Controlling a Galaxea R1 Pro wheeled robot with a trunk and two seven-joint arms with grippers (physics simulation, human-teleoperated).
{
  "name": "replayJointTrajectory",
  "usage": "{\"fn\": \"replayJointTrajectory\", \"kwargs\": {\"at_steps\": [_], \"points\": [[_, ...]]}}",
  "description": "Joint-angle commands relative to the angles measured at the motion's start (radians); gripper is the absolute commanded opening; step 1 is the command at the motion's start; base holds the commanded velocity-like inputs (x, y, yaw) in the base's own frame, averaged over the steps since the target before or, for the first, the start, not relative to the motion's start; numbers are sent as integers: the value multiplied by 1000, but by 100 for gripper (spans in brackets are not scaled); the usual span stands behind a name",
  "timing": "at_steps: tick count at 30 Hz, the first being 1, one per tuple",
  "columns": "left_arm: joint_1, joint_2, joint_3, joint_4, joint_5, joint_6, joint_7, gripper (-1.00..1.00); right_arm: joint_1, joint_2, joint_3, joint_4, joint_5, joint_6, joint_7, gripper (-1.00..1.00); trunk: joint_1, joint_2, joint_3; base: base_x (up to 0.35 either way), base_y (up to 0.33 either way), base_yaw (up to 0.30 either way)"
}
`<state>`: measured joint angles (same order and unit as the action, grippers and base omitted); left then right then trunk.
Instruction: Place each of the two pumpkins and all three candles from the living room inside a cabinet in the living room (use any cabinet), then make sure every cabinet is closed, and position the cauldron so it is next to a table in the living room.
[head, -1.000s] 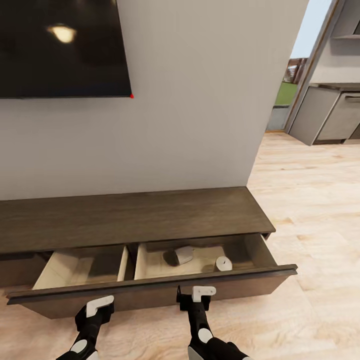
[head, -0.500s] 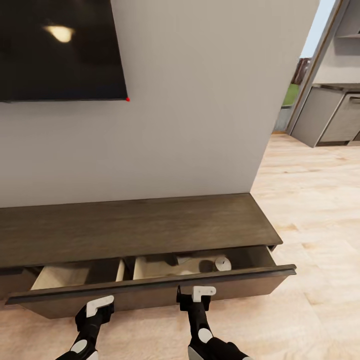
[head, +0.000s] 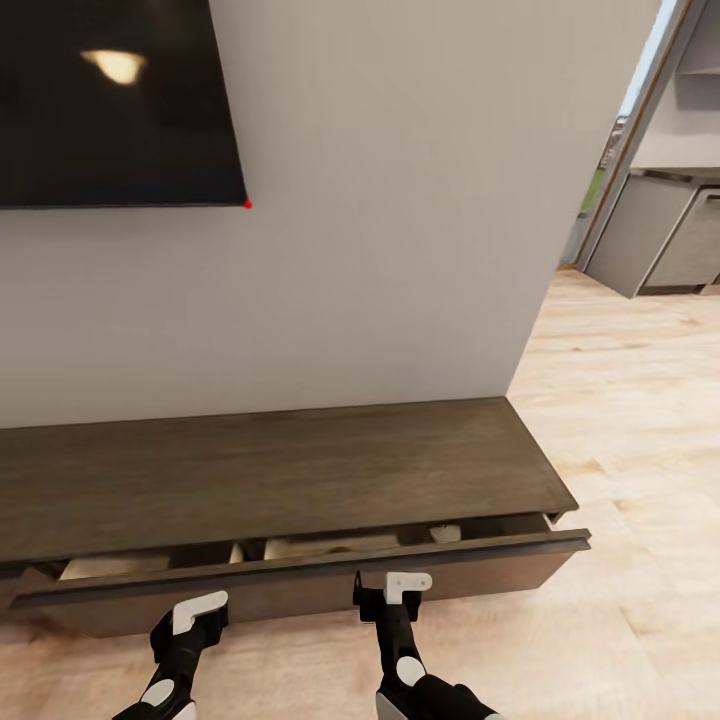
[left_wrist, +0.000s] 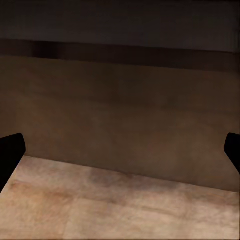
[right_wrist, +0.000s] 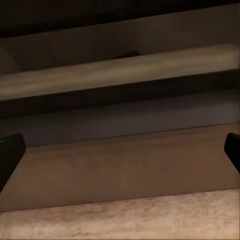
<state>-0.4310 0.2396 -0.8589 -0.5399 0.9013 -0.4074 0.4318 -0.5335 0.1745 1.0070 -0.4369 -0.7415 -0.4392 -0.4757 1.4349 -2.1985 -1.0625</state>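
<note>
A: Cabinet (head: 290, 475) status?
B: Against wall under TV (head: 115, 100). Wide drawer (head: 300, 590) out by a narrow gap; beige interior and a pale candle (head: 445, 533) just visible.
A: Grippers?
B: Left gripper (head: 198, 612) and right gripper (head: 400, 588) both spread wide, at the drawer front, gripping nothing.
</note>
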Motion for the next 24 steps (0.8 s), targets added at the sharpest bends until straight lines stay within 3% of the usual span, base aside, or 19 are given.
{"fn": "replayJointTrajectory", "kwargs": {"at_steps": [1,14,24], "points": [[-1,1,-8,-2,7,-5,7,100,-2,0,5,1,-13,-9,-8,100,0,0,-1,156,0,0],[-1,1,-9,-2,7,-5,7,100,-2,0,5,1,-13,-9,-8,100,0,0,-1,145,0,0],[-1,1,-8,-2,7,-5,7,100,-2,0,5,1,-13,-9,-8,100,0,0,-1,13,0,0]]}}
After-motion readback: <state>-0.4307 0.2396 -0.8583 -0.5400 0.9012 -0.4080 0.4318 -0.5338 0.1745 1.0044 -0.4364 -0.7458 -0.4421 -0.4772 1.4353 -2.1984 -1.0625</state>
